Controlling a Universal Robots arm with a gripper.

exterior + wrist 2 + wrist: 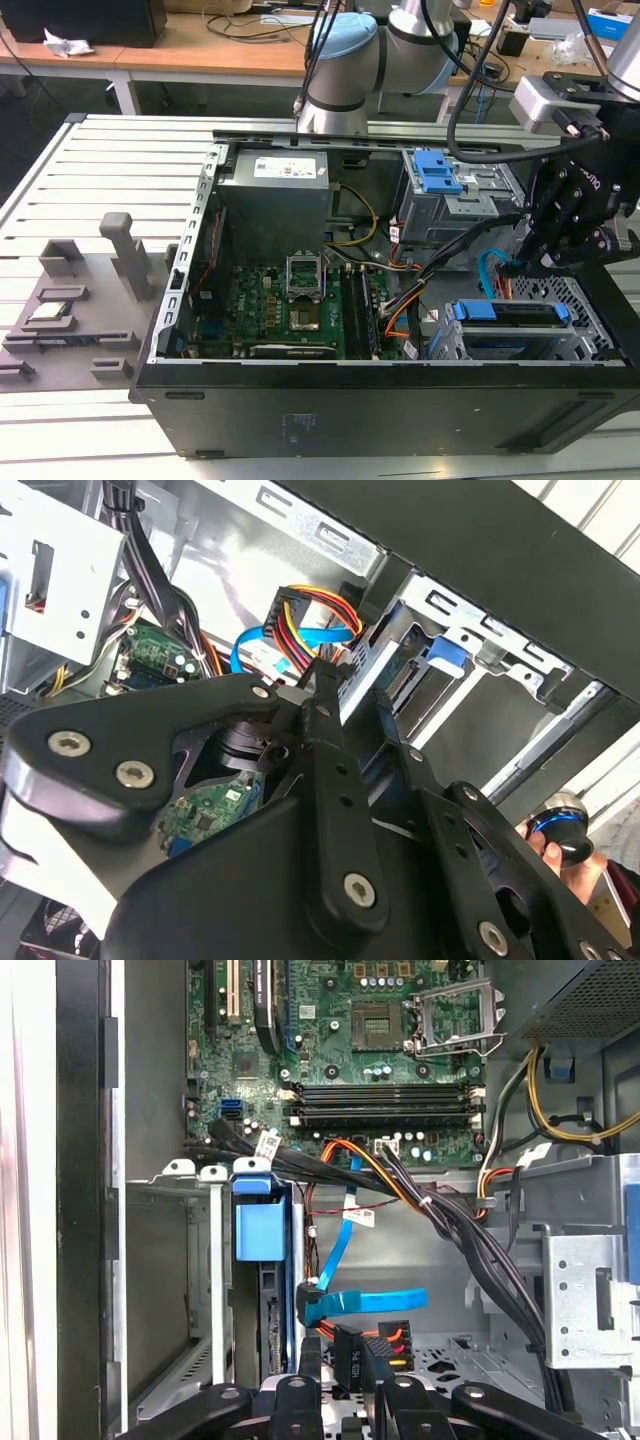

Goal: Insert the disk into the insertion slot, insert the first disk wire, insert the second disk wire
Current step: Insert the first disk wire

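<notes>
The disk (510,312) in its blue carrier (258,1230) sits inside the insertion slot (580,297), the perforated silver cage at the case's front corner. A flat blue wire (365,1302) ends in a connector (310,1305) at the disk's rear edge. My gripper (525,265) hangs just behind the cage. In both wrist views its fingers (308,1365) close around a black connector (350,1352) with red, yellow and orange wires (310,605), close to the disk's rear. The disk's blue tab (447,652) and the cage (440,605) lie just beyond the fingertips (325,695).
A thick black cable bundle (450,1225) crosses from the motherboard (300,300) past my gripper. A grey bay with a blue latch (438,175) stands behind. Grey fixtures (80,300) rest on the slatted table at the exterior view's left. A hand with a blue-black knob (558,832) is nearby.
</notes>
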